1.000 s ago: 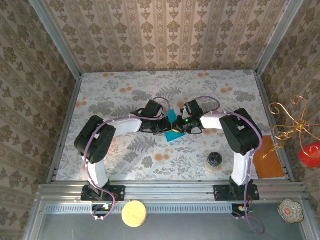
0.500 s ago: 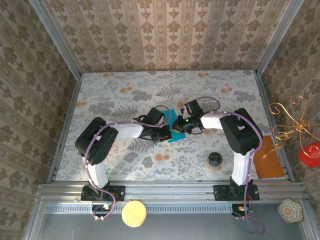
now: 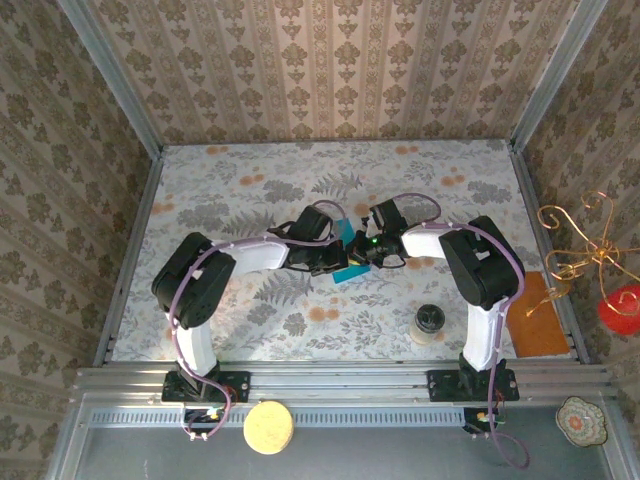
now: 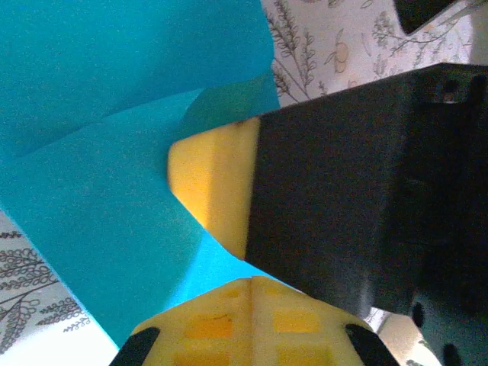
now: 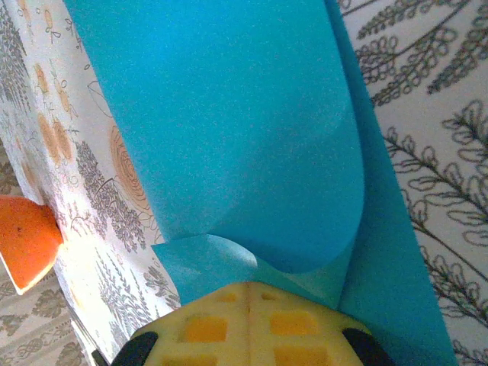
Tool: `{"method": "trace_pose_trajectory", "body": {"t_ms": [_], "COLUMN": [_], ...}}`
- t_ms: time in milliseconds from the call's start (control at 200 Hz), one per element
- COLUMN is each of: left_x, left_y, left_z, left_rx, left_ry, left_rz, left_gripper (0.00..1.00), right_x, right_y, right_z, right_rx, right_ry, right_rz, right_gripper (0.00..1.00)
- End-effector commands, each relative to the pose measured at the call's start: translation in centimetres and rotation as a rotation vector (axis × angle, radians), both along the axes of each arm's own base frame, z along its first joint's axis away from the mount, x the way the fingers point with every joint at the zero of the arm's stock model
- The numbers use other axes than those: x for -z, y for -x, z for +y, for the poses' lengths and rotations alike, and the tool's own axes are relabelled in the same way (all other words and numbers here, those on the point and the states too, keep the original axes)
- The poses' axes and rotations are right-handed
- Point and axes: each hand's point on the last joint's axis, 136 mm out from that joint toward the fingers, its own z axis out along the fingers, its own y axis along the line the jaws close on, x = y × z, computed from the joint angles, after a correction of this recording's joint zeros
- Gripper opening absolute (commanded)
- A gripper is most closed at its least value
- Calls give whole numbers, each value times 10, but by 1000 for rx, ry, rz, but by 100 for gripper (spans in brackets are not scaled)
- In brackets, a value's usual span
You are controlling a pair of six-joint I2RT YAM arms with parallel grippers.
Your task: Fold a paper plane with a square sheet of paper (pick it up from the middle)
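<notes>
— Looking from above, where's the sheet [image 3: 347,237]?
— Mid-table [image 3: 220,200], caught between the two grippers. The left gripper [image 3: 334,258] sits at its 9 o'clock and the right gripper [image 3: 363,252] at its 3 o'clock, tips nearly meeting over it.
— Lying flat?
— No. In the right wrist view one flap curls over the lower layer, its rounded bend toward 3 o'clock. A small corner curls up right at the right pads [image 5: 248,324].
— And the jaws?
— Both pairs are all but closed. The teal paper runs right up to each pair; whether it's nipped between them I can't tell.
— The left wrist view?
— A crease crosses the paper from 9 toward 2 o'clock. A black finger [image 4: 343,175] with a yellow tip lies over it, coming in from 3 o'clock, just above the left pads [image 4: 252,324].
— Anything else around?
— A jar [image 3: 428,322] at the sheet's 4 o'clock, well apart. An orange mat [image 3: 540,312] lies farther out the same way, at the table's edge.
</notes>
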Motion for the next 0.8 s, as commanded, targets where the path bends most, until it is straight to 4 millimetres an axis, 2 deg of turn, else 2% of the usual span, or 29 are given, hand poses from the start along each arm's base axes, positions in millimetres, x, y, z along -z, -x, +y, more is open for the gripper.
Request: {"method": "trace_pose_trajectory", "body": {"t_ms": [0, 795], "left_x": [17, 48], "left_y": [3, 34], "left_z": [3, 31], "left_rx": [14, 55], "left_ry": [-41, -162], "left_rz": [28, 114], "left_gripper": [0, 0], "right_x": [59, 66], "right_y": [31, 34], "right_z": [-34, -42], "right_rx": [67, 86], "right_ry": [168, 196], "right_rz": [166, 188], "right_gripper": [5, 5]}}
